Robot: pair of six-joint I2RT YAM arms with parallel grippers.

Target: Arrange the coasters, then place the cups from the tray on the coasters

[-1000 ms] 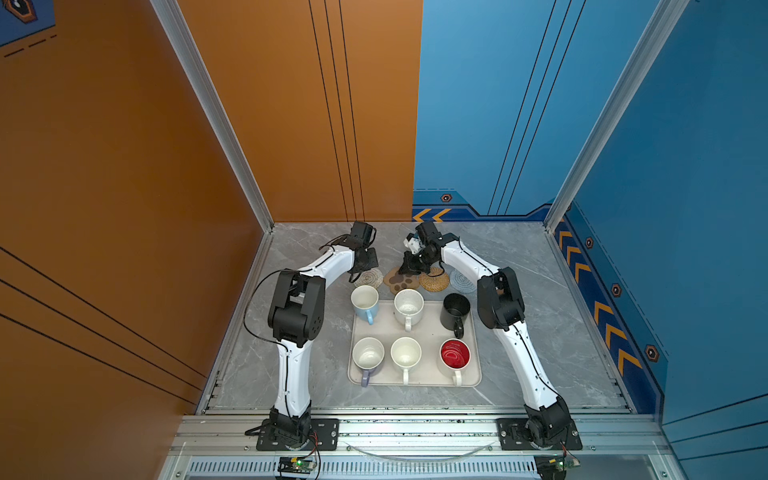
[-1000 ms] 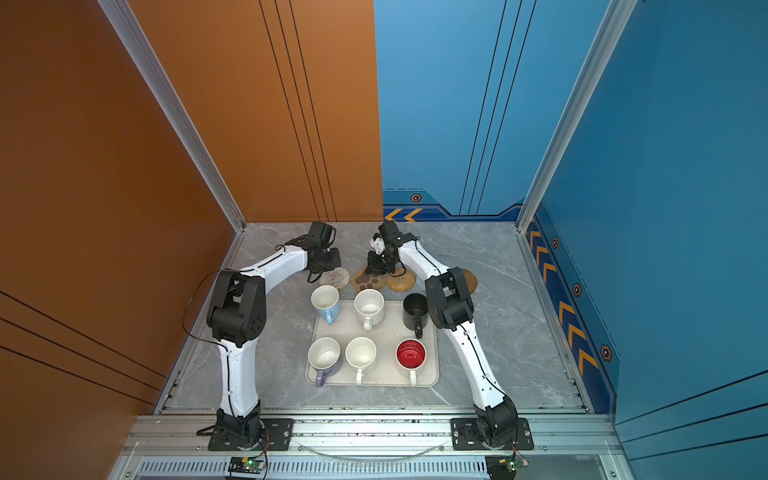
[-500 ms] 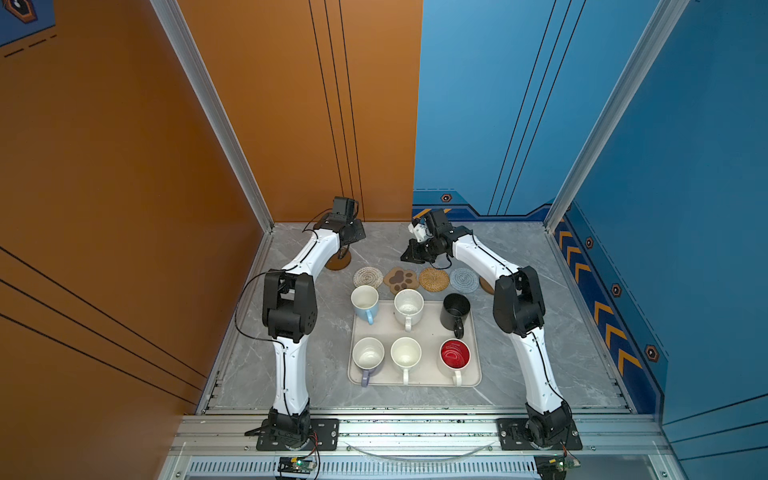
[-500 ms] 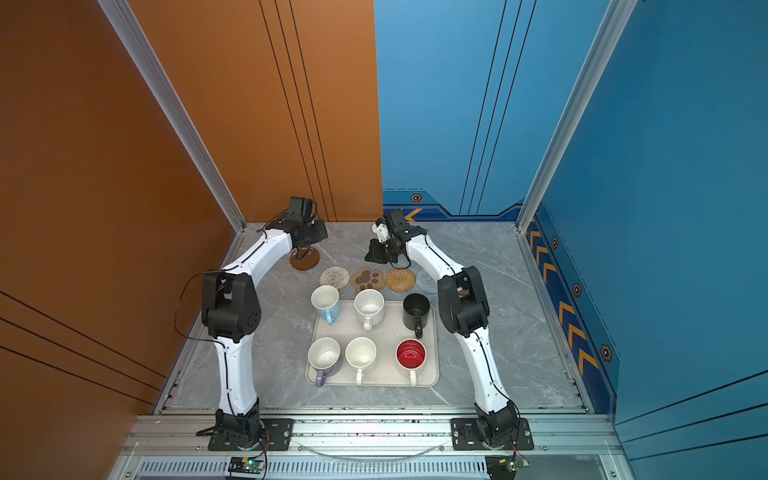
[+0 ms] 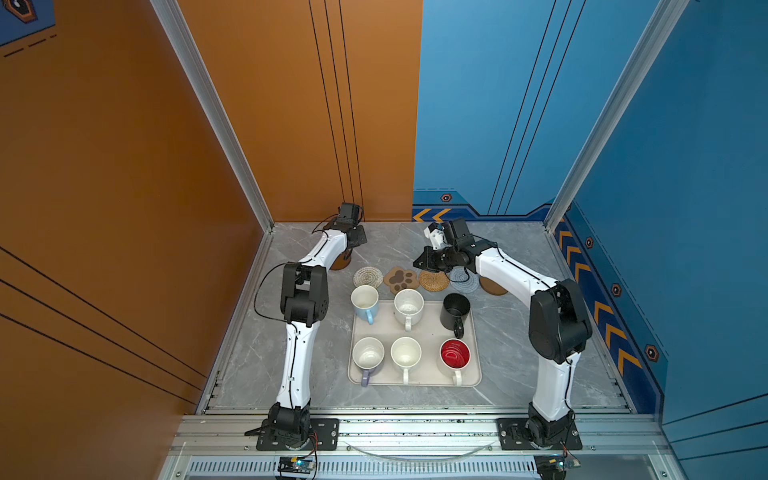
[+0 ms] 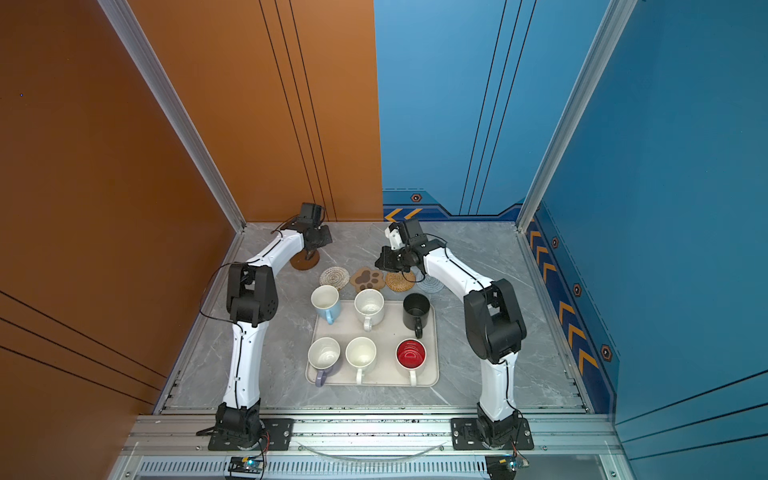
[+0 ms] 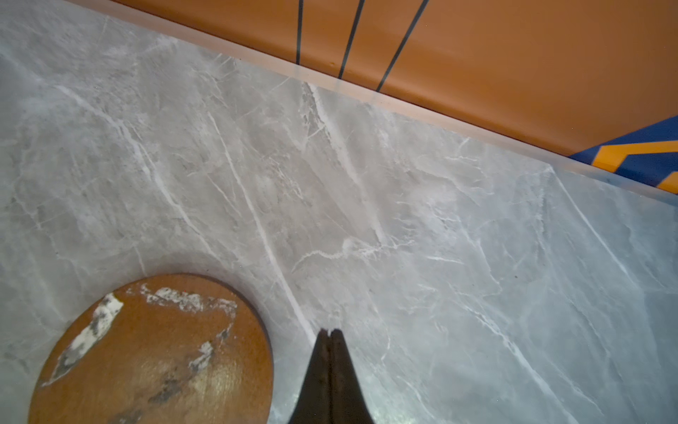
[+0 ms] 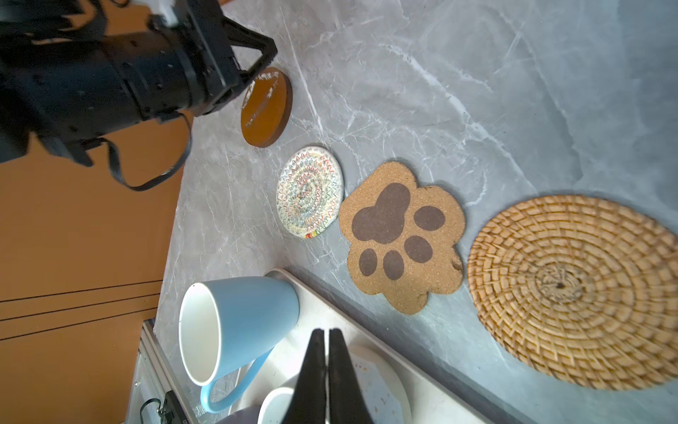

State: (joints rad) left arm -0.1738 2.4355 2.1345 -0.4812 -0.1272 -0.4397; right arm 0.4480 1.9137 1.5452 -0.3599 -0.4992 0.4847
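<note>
Marble surface (image 5: 519, 353): 6 cups (image 5: 406, 353) on tray (image 5: 428, 332) at 6 o'clock; coasters (image 5: 401, 279) rowed at its 12, brown disc (image 6: 301, 262) stray at 10, prob. why left end effector (image 7: 330, 332) sits beside it; right end effector (image 8: 326, 330) over row; both closed, empty.

In a top view, the cream tray (image 6: 386, 332) lies on the grey table (image 6: 490, 249). Six cups stand on it in two rows: the light blue cup (image 6: 325, 301), a white cup (image 6: 369, 305) and the black cup (image 6: 416, 309) far; the lilac cup (image 6: 324, 355), another white cup (image 6: 360, 353) and the red-inside cup (image 6: 410, 354) near. Behind the tray is a row of coasters: brown disc (image 6: 304, 261), white woven coaster (image 6: 334, 277), paw coaster (image 6: 367, 279), rattan coaster (image 6: 400, 281) and grey-blue coaster (image 6: 430, 284), this last partly hidden by the right arm. The left gripper (image 6: 309, 252) hangs beside the brown disc. The right gripper (image 6: 384, 259) is near the paw and rattan coasters.
</note>
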